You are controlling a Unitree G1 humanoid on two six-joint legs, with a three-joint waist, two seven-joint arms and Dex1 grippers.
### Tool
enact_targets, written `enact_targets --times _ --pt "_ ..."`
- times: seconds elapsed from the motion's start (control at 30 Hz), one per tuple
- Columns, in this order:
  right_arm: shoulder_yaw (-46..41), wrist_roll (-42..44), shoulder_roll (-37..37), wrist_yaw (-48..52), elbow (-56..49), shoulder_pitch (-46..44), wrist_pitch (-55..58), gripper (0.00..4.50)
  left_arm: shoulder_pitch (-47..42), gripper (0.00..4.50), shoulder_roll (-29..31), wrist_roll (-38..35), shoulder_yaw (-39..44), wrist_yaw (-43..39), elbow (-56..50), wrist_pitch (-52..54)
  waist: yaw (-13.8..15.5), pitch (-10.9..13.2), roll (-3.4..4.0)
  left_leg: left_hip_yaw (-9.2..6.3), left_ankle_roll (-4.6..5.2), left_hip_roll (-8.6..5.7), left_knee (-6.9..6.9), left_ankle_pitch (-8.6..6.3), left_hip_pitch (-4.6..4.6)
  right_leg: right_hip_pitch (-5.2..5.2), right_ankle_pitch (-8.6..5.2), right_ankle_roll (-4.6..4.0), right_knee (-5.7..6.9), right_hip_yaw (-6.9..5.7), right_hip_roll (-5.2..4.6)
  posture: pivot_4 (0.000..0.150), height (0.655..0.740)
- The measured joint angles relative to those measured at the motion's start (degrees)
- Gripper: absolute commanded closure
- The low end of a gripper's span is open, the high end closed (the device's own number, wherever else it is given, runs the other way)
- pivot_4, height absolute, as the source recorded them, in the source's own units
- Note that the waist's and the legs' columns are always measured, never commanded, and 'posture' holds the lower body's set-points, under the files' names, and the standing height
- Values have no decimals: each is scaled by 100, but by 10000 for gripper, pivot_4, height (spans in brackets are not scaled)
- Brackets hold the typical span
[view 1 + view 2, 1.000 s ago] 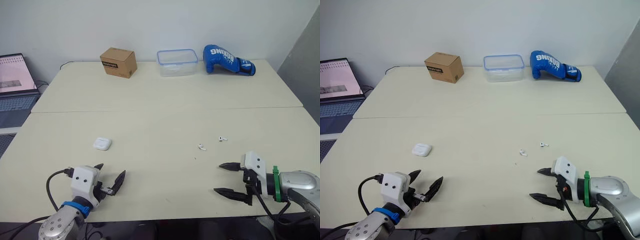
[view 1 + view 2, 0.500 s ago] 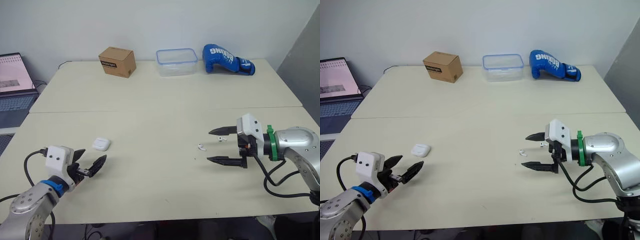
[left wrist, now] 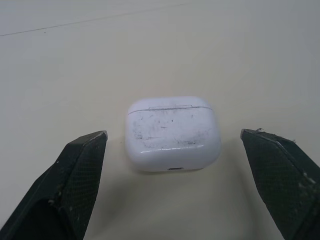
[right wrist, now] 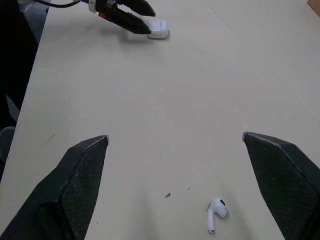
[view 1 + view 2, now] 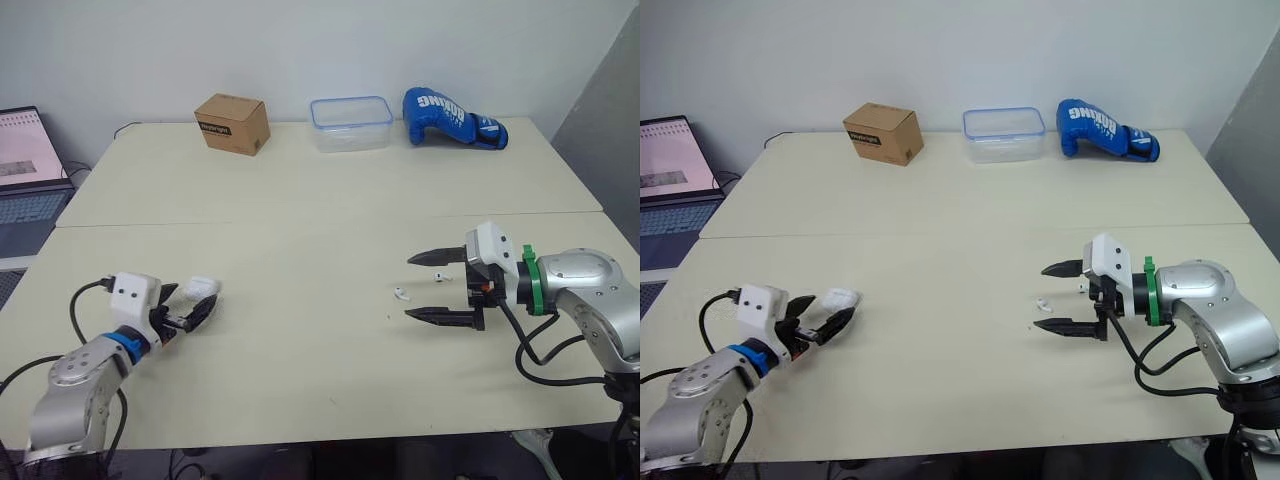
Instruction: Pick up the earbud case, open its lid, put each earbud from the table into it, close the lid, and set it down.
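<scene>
Along far edge: box [image 5: 232, 123], container [image 5: 350, 124], glove [image 5: 452, 116]

Earbud case [image 3: 173, 132]: white, rounded, scuffed on top, lid closed. Lies flat on the table between the spread fingers of the left gripper [image 5: 196, 300], with a gap on each side.

Near earbud [image 5: 401, 294]: white, on its side, well below the fingertips of the right gripper [image 5: 409, 288], whose fingers are apart.

Far earbud [image 5: 441, 277]: white, further back and below those fingers, untouched.
</scene>
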Motion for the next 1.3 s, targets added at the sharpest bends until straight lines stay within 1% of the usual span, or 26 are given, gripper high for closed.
enact_targets --times 0.13,0.43,0.9,0.93,1.0,1.07,1.1,1.3 --pt "2 -23 46 -63 -1 1 0 0 -175 253 -135 175 -211 26 278 -163 0 0 0 0 0 0 0 0 0 0 0 0 0 0 0 1500 7307" --pt "8 -204 153 -119 130 18 -100 0 -196 253 -355 345 -273 182 326 -440 6 -1 1 -1 -1 -3 1 1 0 0 1 1 2 0 -3 1500 7307" --pt "5 -196 206 -118 78 33 -95 0 -305 253 -425 386 -338 306 426 -507 28 -3 6 -4 -2 -5 4 1 1 3 2 3 6 -2 -4 1500 7307" --pt "3 -193 206 -119 69 39 -93 0 -321 4248 -441 379 -338 333 412 -457 28 -3 6 -4 -2 -5 4 1 1 3 2 3 6 -2 -4 1500 7307" --pt "3 -189 206 -120 66 48 -86 0 -331 9248 -494 360 -346 374 341 -363 26 -3 5 -4 -1 -5 4 1 1 3 2 3 6 -2 -4 1500 7307" --pt "1 -185 206 -119 65 62 -84 0 -330 15484 -494 362 -377 394 262 -276 22 -3 6 -4 -2 -5 4 1 1 3 2 3 6 -2 -4 1500 7307" --pt "1 -185 206 -118 65 66 -83 0 -329 17220 -497 364 -386 415 231 -253 20 -3 6 -4 -2 -5 4 1 1 3 2 3 6 -2 -4 1500 7307" --pt "1 -184 205 -117 64 67 -82 0 -300 17213 -481 414 -434 507 62 -99 21 -3 5 -4 -1 -5 4 1 0 3 2 3 4 -2 -4 1500 7307"
